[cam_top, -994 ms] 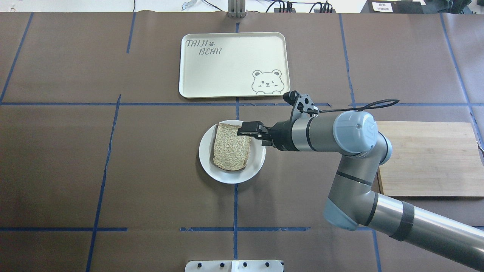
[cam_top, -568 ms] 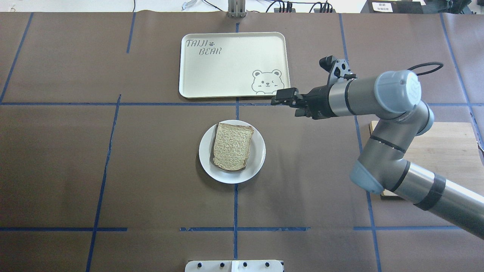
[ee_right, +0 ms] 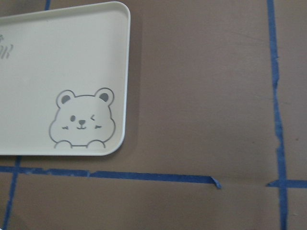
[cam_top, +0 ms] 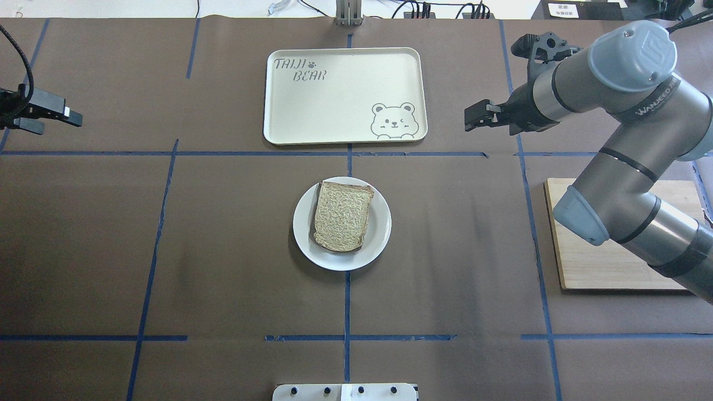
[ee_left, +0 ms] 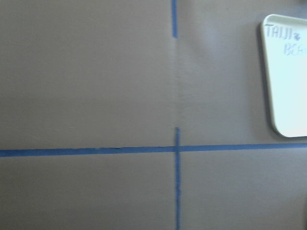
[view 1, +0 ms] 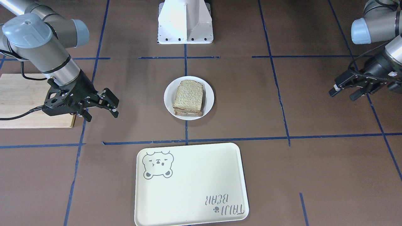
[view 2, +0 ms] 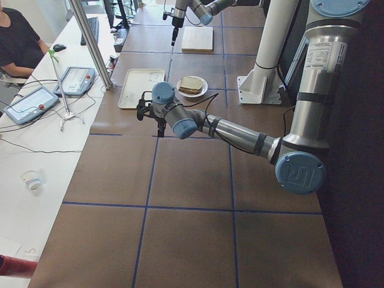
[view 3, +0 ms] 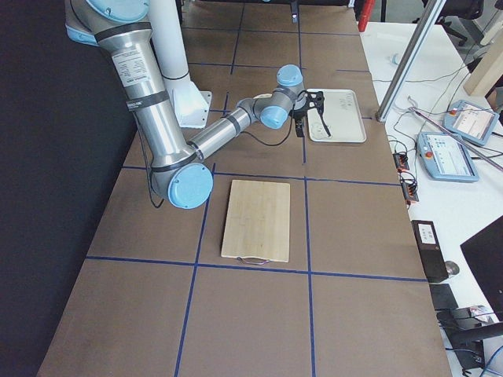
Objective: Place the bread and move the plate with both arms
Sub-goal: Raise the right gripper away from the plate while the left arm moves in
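Note:
The brown bread slice [cam_top: 342,216] lies flat on the small white plate [cam_top: 379,239] at the table's middle. In the front-facing view the bread [view 1: 188,95] rests on top of another slice on the plate [view 1: 169,94]. My right gripper [cam_top: 471,118] is open and empty, raised beside the tray's right edge, well clear of the plate. It also shows in the front-facing view [view 1: 102,111]. My left gripper [cam_top: 58,125] is open and empty at the far left edge of the table. It also shows in the front-facing view [view 1: 342,94].
A cream tray with a bear drawing [cam_top: 334,106] lies behind the plate. It also shows in both wrist views [ee_left: 292,81] [ee_right: 62,57]. A wooden cutting board [cam_top: 607,262] lies at the right, under my right arm. A white pedestal [view 1: 185,22] stands on the robot's side.
My right gripper let go of the bread on the plate, then rose and drew back to the right, beside the tray. My left gripper has come into view at the left edge.

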